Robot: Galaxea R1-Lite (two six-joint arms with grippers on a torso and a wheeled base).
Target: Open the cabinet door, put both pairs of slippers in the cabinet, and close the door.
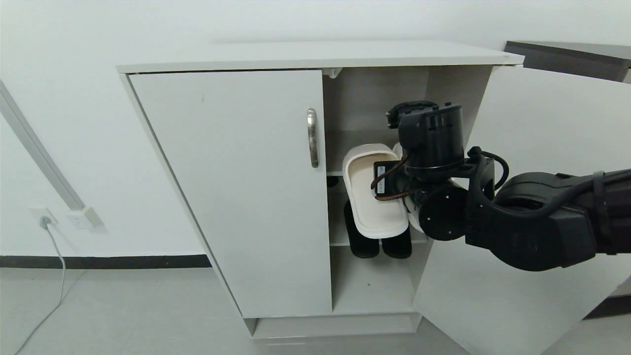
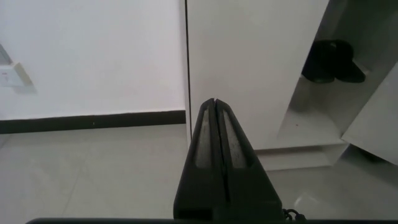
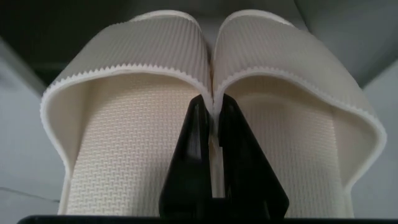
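Two cream slippers pinched in the right gripper, toes pointing away from it; two black slippers shelved; left gripper closed.

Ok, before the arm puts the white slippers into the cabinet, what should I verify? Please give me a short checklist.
1. Right door open wide: ok.
2. White slippers clamped together by their inner edges in the right gripper: ok.
3. Black slippers lying on a shelf inside the cabinet: ok.
4. Free room inside for the white pair: cannot tell, partly hidden.
5. Left gripper shut, empty, away from the opening: ok.
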